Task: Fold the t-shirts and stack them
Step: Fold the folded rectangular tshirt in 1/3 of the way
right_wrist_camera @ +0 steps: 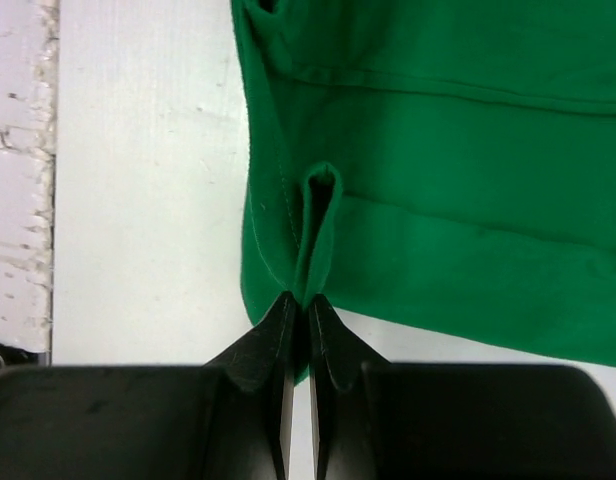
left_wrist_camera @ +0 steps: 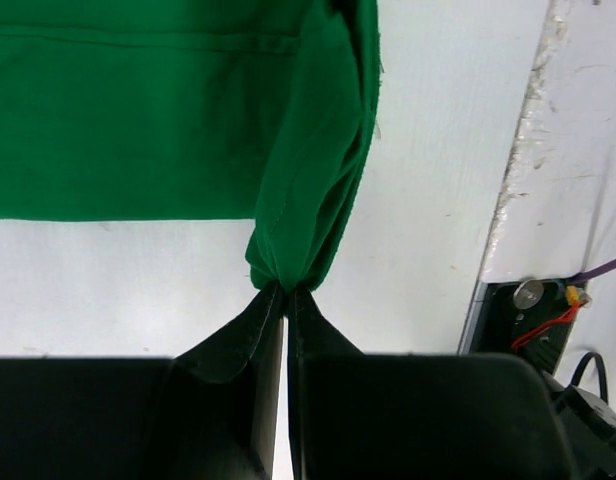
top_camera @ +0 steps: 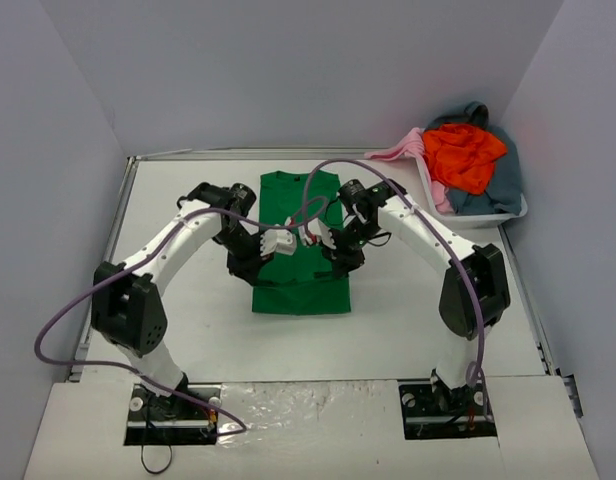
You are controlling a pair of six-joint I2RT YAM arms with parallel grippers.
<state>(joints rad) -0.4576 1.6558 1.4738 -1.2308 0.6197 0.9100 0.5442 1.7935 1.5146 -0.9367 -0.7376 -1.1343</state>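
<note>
A bright green t-shirt (top_camera: 300, 285) lies mostly flat in the middle of the white table, folded into a long narrow shape. My left gripper (top_camera: 254, 268) is shut on a bunched corner of the green t-shirt (left_wrist_camera: 308, 200), lifted off the table. My right gripper (top_camera: 340, 262) is shut on a pinched fold at the edge of the green t-shirt (right_wrist_camera: 438, 150). In the wrist views, the left gripper (left_wrist_camera: 286, 291) and the right gripper (right_wrist_camera: 299, 301) each have cloth squeezed between their tips. More t-shirts are heaped at the back right: orange-red (top_camera: 466, 155), pale pink (top_camera: 408, 148) and grey-blue (top_camera: 505, 185).
A white plastic tub (top_camera: 485, 216) in the back right corner holds the heap of shirts. A raised rim (top_camera: 118, 210) runs round the table, with grey walls close behind it. Purple cables (top_camera: 333, 170) loop above both arms.
</note>
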